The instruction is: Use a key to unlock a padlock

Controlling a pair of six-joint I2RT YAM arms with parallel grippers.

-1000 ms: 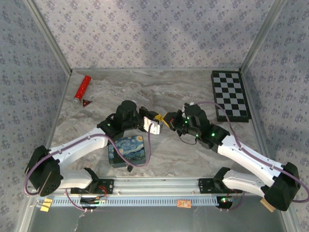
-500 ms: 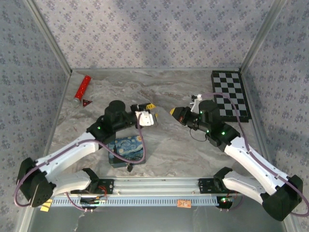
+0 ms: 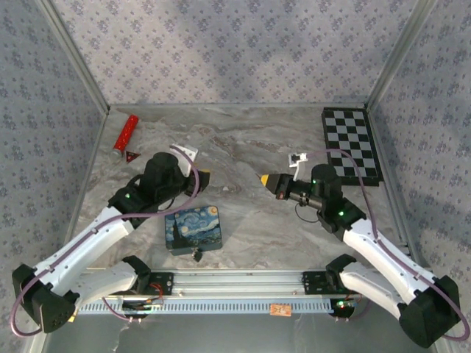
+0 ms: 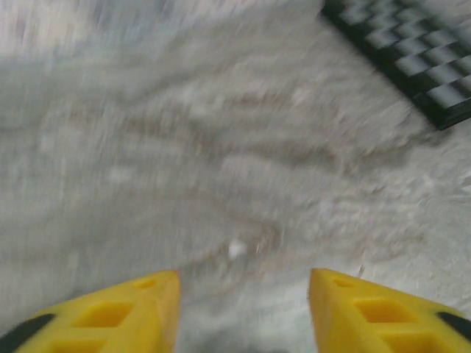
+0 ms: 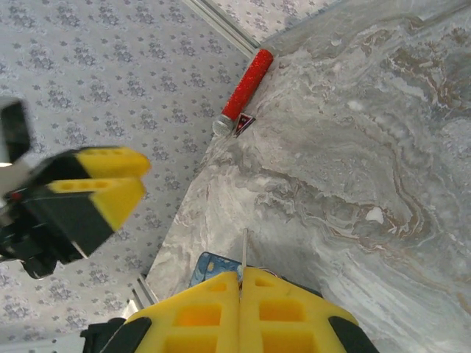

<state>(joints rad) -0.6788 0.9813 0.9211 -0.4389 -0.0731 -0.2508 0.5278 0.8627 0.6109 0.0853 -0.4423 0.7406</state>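
top external view has the padlock (image 3: 197, 255) lying on the marble table (image 3: 250, 228), just beside the near edge of the blue painted tin (image 3: 193, 229) and well apart from both grippers. the left gripper (image 3: 206, 175) sits left of centre; its wrist view, though blurred, shows the yellow fingers (image 4: 103, 312) standing apart with bare table between them. the right gripper (image 3: 266, 179) faces it from the right, fingers pressed together (a thin silvery key (image 5: 244, 254) pokes out from the seam). a red cylinder (image 3: 125, 134) and a small dark-red triangle (image 3: 132, 155) lie at the far left, a checkerboard (image 3: 351, 145) at the far right.
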